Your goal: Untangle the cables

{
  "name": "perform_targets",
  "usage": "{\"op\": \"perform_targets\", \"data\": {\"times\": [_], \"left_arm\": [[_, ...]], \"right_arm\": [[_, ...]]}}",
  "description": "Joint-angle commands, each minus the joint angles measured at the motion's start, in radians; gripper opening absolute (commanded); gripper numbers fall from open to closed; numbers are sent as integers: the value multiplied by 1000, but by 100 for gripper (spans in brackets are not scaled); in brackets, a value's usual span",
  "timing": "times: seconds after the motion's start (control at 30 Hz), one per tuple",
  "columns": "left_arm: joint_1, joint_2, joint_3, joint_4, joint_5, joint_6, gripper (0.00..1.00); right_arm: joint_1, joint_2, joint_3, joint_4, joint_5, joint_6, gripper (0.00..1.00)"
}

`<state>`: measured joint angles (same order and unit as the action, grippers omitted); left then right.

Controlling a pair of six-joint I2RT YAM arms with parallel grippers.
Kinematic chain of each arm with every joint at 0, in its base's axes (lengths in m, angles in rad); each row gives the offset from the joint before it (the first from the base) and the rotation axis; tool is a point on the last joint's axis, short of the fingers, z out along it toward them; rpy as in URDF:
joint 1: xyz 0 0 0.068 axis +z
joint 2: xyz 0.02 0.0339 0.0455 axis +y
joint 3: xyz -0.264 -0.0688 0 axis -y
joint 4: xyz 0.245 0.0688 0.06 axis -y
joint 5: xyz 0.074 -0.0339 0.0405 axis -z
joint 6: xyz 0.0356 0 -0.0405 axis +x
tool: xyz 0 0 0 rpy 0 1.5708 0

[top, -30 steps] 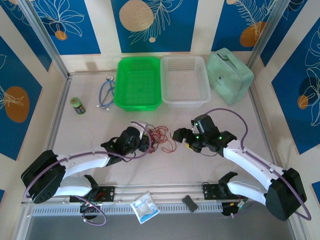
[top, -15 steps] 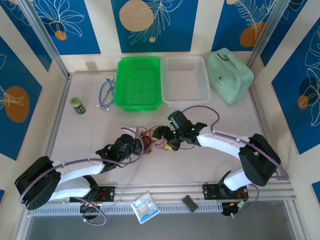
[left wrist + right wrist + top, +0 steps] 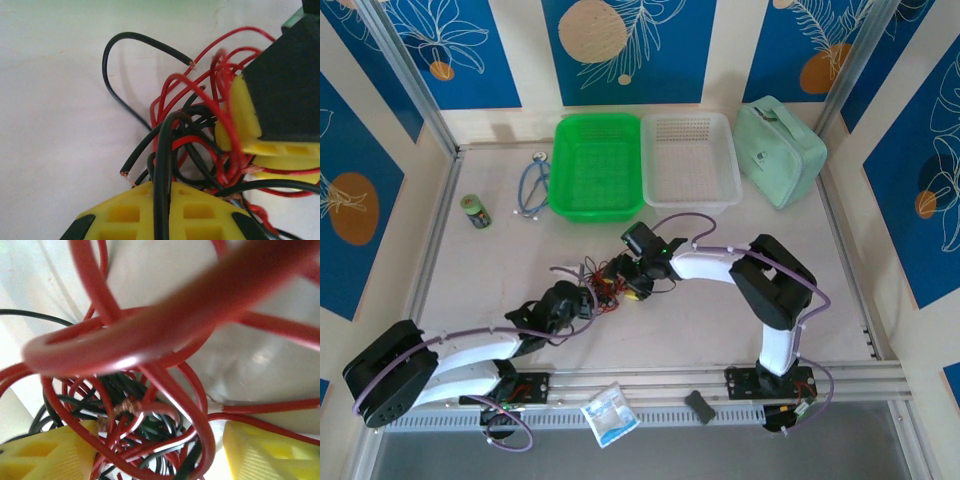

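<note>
1. we find the cables [image 3: 608, 282] in one red-and-black tangle at the table [image 3: 720, 330] centre, in front of the green basket [image 3: 595, 165].
2. left gripper [image 3: 162, 195]: narrow, pinching a black strand.
3. right gripper [image 3: 160, 445]: jaws apart, straddling the tangle.

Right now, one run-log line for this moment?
left claw: shut on black cable | right claw: open, straddling red cables | tangle: unseparated
</note>
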<state>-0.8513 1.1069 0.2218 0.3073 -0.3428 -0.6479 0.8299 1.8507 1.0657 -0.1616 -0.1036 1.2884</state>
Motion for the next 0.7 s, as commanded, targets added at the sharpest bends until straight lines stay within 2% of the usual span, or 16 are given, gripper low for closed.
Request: {"op": "perform_targets", "data": {"times": [0.0,0.07,0.13,0.23,0.33,0.4,0.53,0.67], "left_arm": [[8,-6,-40,-47,-42,-31,0],[9,-6,-49,-37,-34,-34,6],[8,-4,-55,-20,-12,-27,21],[10,-6,-54,16,36,-5,46],[10,-28,-37,23,85,15,65],[11,-57,-17,4,116,32,72],[11,-129,41,-80,177,77,81],[10,-153,101,-152,248,118,86]], "right_arm": [[-6,45,40,-42,-5,-36,51],[-13,53,53,-68,13,-66,34],[-21,51,53,-92,37,-100,16],[-34,28,33,-112,67,-145,1],[-50,-29,-4,-133,105,-210,0],[-59,-80,-27,-166,147,-268,0],[-77,-191,-70,-238,217,-383,0],[-101,-278,-144,-193,160,-443,0]]}}
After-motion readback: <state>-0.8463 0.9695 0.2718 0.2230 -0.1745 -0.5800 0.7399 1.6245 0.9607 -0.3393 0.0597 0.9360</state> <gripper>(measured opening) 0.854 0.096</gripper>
